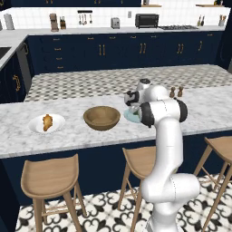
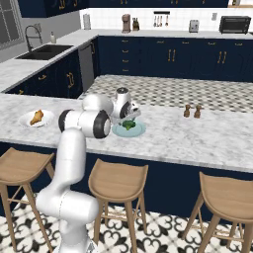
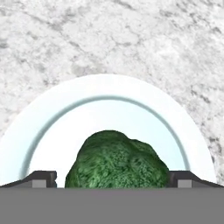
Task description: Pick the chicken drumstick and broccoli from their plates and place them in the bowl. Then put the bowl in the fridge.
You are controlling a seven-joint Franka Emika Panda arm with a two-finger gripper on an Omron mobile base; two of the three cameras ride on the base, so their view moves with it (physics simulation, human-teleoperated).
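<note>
A dark green broccoli (image 3: 116,159) lies on the pale blue-green plate (image 3: 109,87) on the marble island. My gripper (image 3: 113,179) is low over it and open, one fingertip (image 3: 41,178) on each side of the floret. From the right base view the broccoli (image 2: 129,125) sits on its plate (image 2: 118,132) just under the gripper (image 2: 129,118). The wooden bowl (image 1: 102,118) stands left of the gripper (image 1: 132,108). Farther left, the chicken drumstick (image 1: 47,122) rests on the white plate (image 1: 36,127). The fridge is out of view.
Two small brown shakers (image 1: 176,92) stand on the island right of the arm. Wooden stools (image 1: 50,179) line the near side. Navy cabinets, a sink (image 2: 44,52) and a toaster oven (image 1: 147,20) lie beyond the tiled floor.
</note>
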